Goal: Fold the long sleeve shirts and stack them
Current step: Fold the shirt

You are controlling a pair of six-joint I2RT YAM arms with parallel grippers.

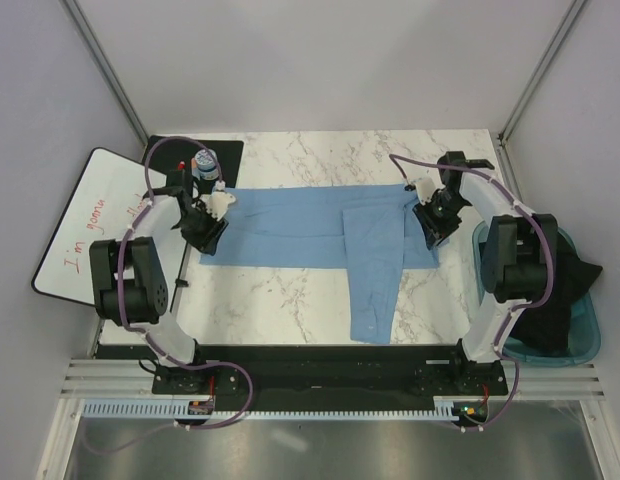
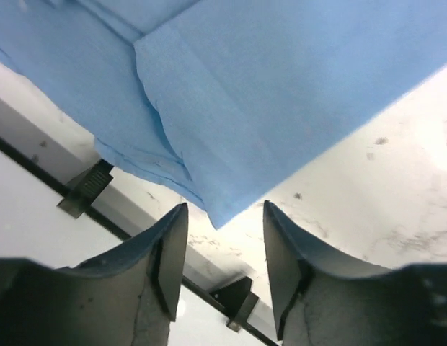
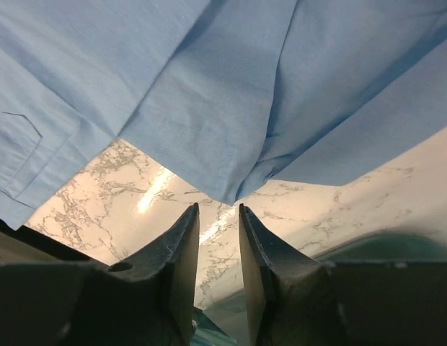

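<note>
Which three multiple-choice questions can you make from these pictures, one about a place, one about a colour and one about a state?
1. Where does the teal basket stand?
A. at the right side of the table
B. at the far left corner
C. in the middle of the table

2. What colour is the shirt spread on the table?
A. red
B. light blue
C. green

3. How is the left gripper?
A. shut on the shirt
B. open, with nothing between its jaws
C. holding a bottle

Answers:
1 A, because the top view shows the basket beside the table's right edge.
2 B, because all three views show light-blue cloth.
3 B, because the left wrist view shows a free gap between the jaws, with the shirt's corner just beyond them.
</note>
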